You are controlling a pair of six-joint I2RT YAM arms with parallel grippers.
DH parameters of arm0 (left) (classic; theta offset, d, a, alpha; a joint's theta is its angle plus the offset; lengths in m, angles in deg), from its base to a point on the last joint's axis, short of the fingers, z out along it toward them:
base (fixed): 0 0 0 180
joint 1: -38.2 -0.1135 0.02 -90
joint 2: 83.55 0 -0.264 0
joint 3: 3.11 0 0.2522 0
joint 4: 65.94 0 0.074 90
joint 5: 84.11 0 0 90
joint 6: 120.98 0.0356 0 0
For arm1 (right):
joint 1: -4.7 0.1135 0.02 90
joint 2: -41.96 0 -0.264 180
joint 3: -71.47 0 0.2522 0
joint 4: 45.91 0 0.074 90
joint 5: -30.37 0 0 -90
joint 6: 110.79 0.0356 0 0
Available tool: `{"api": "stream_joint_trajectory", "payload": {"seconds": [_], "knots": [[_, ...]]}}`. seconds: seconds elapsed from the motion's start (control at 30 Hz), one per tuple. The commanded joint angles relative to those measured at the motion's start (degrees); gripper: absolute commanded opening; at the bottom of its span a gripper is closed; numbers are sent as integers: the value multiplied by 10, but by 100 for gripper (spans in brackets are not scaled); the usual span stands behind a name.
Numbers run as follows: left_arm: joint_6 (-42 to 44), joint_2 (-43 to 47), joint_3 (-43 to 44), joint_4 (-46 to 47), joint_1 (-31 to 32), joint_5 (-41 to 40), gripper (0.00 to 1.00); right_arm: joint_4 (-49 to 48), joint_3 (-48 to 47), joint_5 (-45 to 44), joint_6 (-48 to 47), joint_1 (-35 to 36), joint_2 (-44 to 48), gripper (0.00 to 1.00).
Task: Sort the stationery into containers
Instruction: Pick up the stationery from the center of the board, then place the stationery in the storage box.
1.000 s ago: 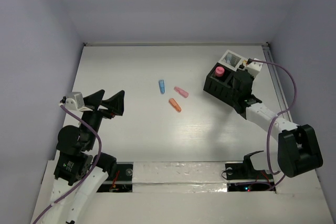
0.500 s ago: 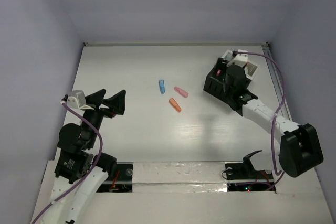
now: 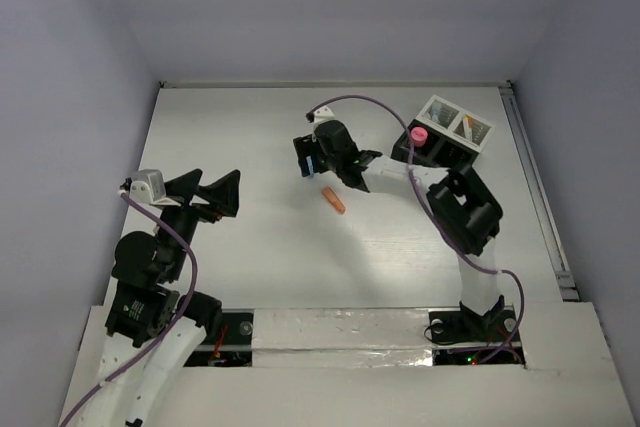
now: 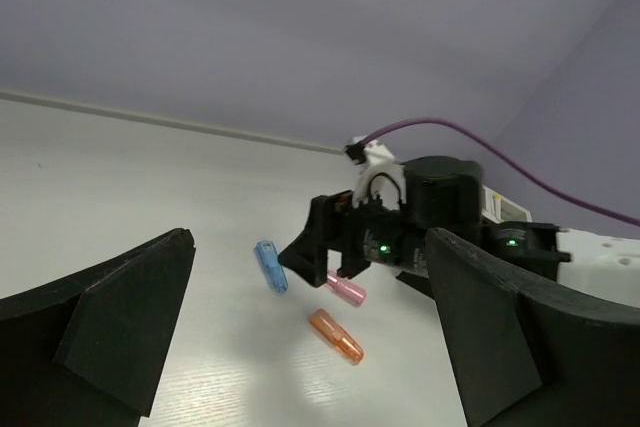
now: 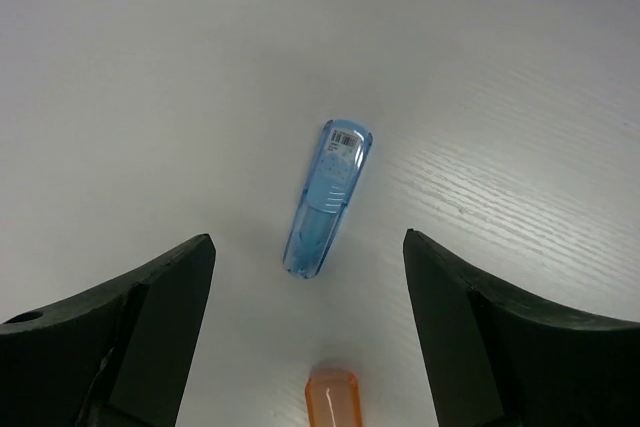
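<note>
Three pieces of stationery lie mid-table. A blue pen point(image 5: 325, 197) point(image 3: 312, 165) lies between the spread fingers of my right gripper point(image 5: 308, 242) point(image 3: 314, 160), which hovers open just above it and holds nothing. An orange pen point(image 3: 334, 201) point(image 5: 333, 397) lies just nearer. A pink pen point(image 4: 345, 290) is beside them, hidden under the right arm in the top view. The containers stand at the back right: a black box point(image 3: 445, 153) with a pink cylinder point(image 3: 418, 134) in it, joined to a white tray point(image 3: 455, 123). My left gripper point(image 3: 207, 197) is open and empty at the left.
The right arm point(image 3: 400, 175) stretches from the right side across the table in front of the black box. Its purple cable point(image 3: 370, 103) arcs over the back of the table. Walls close in the table at the left, back and right.
My right arm has swung left from the containers to the middle of the table, over the blue pen, and its jaws have opened wider. The left arm has stayed put.
</note>
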Motion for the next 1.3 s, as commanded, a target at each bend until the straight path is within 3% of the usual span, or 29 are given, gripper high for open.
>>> {"api": "stream_joint_trajectory", "payload": {"seconds": [0.0, 0.33, 0.43, 0.53, 0.6, 0.63, 0.8, 1.0, 1.27], "knots": [[0, -11, -1, 32, -4, 9, 99, 42, -70, 4, -11, -3, -46, 82], [-1, -11, -1, 33, -4, 12, 99, 103, -183, 23, -6, 8, -182, 71], [0, -11, -1, 33, -4, 12, 99, 106, -203, 3, -5, 13, -205, 58], [-1, -11, -1, 33, -4, 12, 99, 108, -214, -7, -1, 13, -209, 27], [-1, -11, -1, 33, -4, 12, 99, 104, -213, -12, -1, 18, -195, 14], [-1, -12, -1, 32, -4, 12, 99, 83, -198, -13, -2, 18, -184, 13], [-1, -12, 0, 33, -4, 11, 99, -29, -94, -28, -6, 24, -38, 12], [-2, -11, -2, 33, -9, 12, 99, -140, 80, -170, -52, -3, 151, 11], [-3, -5, -3, 36, -9, 18, 99, -157, 291, -267, 37, -151, 379, 10]]}}
